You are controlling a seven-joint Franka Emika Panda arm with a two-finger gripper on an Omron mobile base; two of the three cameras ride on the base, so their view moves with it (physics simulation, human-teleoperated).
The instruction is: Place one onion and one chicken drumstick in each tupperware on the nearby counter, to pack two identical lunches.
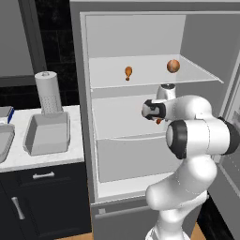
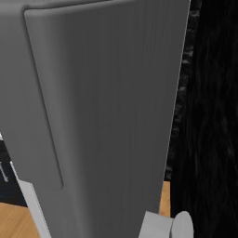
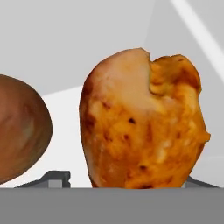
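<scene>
The counter (image 1: 70, 152), white and faintly marbled over black cabinets, carries a grey tupperware (image 1: 47, 133), the edge of a second one (image 1: 4, 143) at the far left, and an upright paper towel roll (image 1: 48, 92) behind them. Inside the open fridge, the top shelf (image 1: 154, 75) holds a chicken drumstick (image 1: 128, 72) and an onion (image 1: 173, 65), well apart. On the middle shelf (image 1: 117, 122), another drumstick (image 3: 142, 120) sits beside another onion (image 3: 19, 129).

We note a drumstick (image 3: 142, 122) mottled orange with pale tan patches and dark flecks, beside a brown onion (image 3: 19, 131). Fridge shelves (image 1: 140, 75) are pale grey. The bench (image 1: 47, 154) is white, faintly marbled, bearing a grey tub (image 1: 47, 133); cabinets (image 1: 42, 206) are black.
</scene>
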